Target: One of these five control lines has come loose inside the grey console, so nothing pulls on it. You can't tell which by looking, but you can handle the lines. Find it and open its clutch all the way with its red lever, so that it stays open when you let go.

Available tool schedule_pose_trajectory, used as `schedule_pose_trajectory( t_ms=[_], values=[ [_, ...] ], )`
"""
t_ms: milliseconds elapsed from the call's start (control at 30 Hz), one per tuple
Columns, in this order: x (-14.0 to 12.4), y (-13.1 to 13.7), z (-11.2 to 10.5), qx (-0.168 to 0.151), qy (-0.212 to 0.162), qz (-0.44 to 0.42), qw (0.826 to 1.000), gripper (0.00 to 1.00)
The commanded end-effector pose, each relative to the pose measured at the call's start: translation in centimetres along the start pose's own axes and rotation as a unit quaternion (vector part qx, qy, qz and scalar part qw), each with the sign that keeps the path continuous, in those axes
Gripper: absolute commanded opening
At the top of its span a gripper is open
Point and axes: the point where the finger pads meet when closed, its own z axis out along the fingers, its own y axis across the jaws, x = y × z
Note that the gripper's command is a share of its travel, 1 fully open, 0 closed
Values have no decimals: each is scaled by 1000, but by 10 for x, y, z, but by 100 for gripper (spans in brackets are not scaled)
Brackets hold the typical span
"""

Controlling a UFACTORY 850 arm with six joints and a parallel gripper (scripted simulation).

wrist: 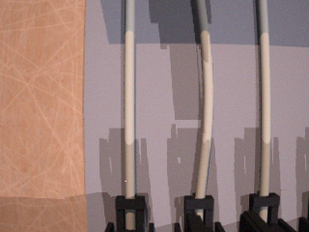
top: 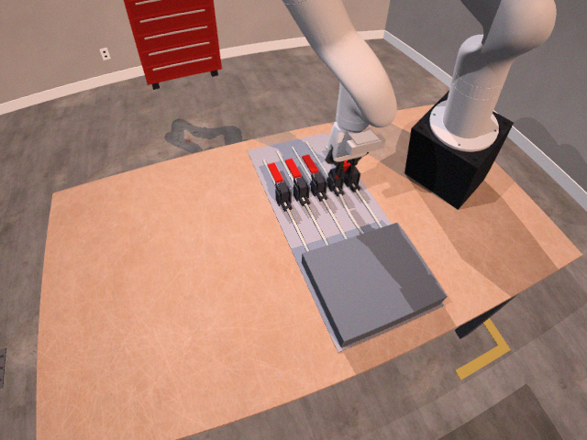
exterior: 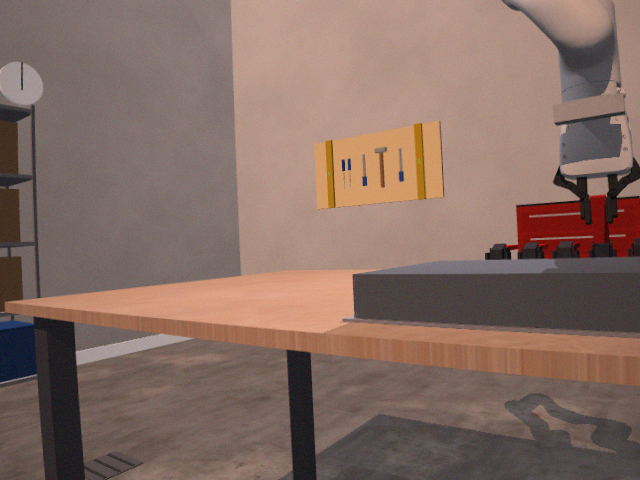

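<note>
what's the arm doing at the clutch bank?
The gripper is shut on the red lever of the fourth clutch, counted from the left in the top view, and has it raised. That clutch's line bows sideways; its neighbours run straight. The three levers to its left lie flat.

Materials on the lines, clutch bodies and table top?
Lines: cream, matte, probably cord; the middle one bows, so it's flexible. Clutch bodies: matte black, blocky, likely moulded plastic, can't rule out painted metal. Table top: light wood look, grain and fine scratches, possibly laminate.
</note>
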Motion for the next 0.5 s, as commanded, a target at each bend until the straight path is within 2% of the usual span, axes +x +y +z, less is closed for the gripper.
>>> schedule_pose_trajectory(
  t_ms=[0,467],
  values=[
    [5,0,3,0,0,0,1000,0],
    [14,0,12,0,0,0,1000,0]
  ],
)
